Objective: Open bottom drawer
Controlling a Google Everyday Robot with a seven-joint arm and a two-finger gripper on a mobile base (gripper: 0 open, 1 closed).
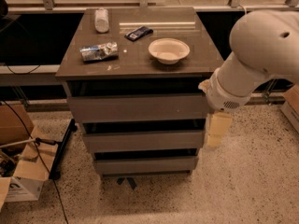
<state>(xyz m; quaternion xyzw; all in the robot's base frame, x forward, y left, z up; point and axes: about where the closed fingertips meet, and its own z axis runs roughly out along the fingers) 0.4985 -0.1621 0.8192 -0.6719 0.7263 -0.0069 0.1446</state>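
The bottom drawer (145, 164) is the lowest and narrowest-looking of three grey-brown flat fronts in the cabinet, and its front sits in line with the cabinet face. The mid-width drawer (142, 141) and the widest drawer (138, 107) are above it. My gripper (217, 129), a cream piece, hangs from the big white arm (254, 55) at the cabinet's right edge. It is level with the middle drawer, above and to the right of the bottom drawer, and holds nothing that I can see.
On the cabinet top (140, 62) lie a white bowl (169, 50), a crumpled snack bag (98, 52), a dark packet (138, 33) and a lying bottle (101, 20). Cardboard boxes (21, 181) and a black stand (63, 148) are on the floor at left. Speckled floor lies in front and to the right.
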